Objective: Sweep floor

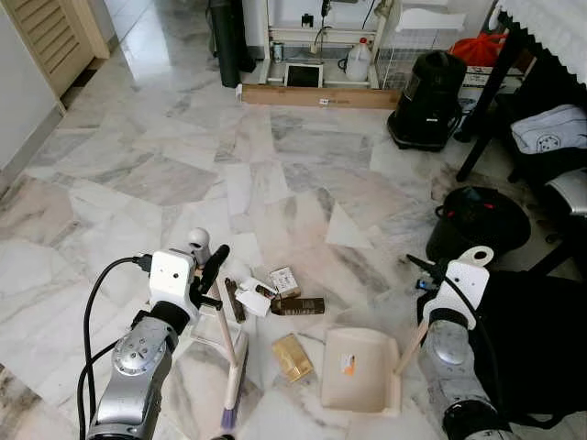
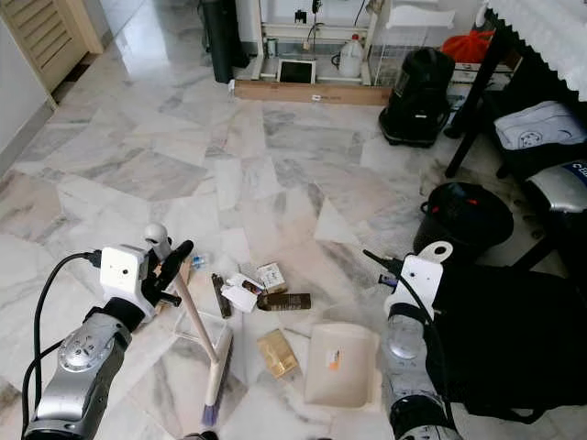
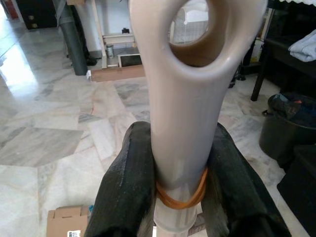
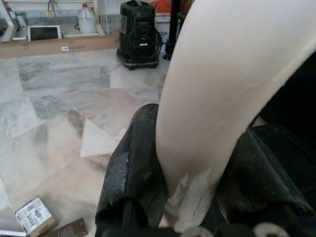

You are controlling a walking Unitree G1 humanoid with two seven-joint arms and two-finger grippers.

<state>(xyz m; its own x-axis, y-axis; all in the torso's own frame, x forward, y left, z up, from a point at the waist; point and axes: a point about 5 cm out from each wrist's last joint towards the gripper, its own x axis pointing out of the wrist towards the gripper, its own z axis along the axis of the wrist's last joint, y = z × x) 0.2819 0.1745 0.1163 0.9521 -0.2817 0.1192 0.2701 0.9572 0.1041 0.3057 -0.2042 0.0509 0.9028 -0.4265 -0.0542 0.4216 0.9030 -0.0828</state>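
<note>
Left gripper [image 3: 180, 197] clamps the broom handle [image 3: 185, 113]; right gripper [image 4: 192, 182] grasps the dustpan handle [image 4: 222, 94]

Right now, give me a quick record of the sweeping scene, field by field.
left pincer: shut on the broom handle
right pincer: shut on the dustpan handle
broom head: on the marble floor, left of the dustpan
litter: small boxes and wrappers between broom and dustpan
nearest piece: tan packet beside the dustpan
surroundings: black bin to the right
</note>
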